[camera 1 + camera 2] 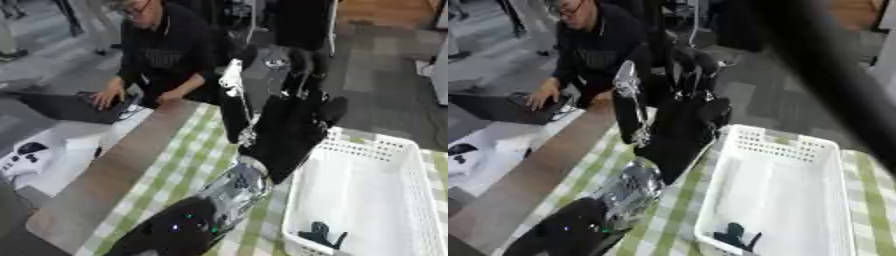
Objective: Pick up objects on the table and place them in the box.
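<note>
Now, held object: none shows.
Left hand: the black left hand (293, 125) is raised, its dark fingers pointing up and away.
Left arm: a black forearm with a silver wrist joint (234, 186) comes in from the near left and rises toward the hand.
Box: a white plastic lattice-walled basket (776, 142) sits on the right side of the tabletop, long side running near to far.
Inside the box: a small dark object (321, 235) lies in the near-left corner, its shape unclear.
Tabletop: a green-and-white checked cloth (179, 165) covers it, with a bare brown strip along the left edge.
Right hand: does not show; only a wide dark blurred band (833, 65) crosses the upper right of the right eye view.
</note>
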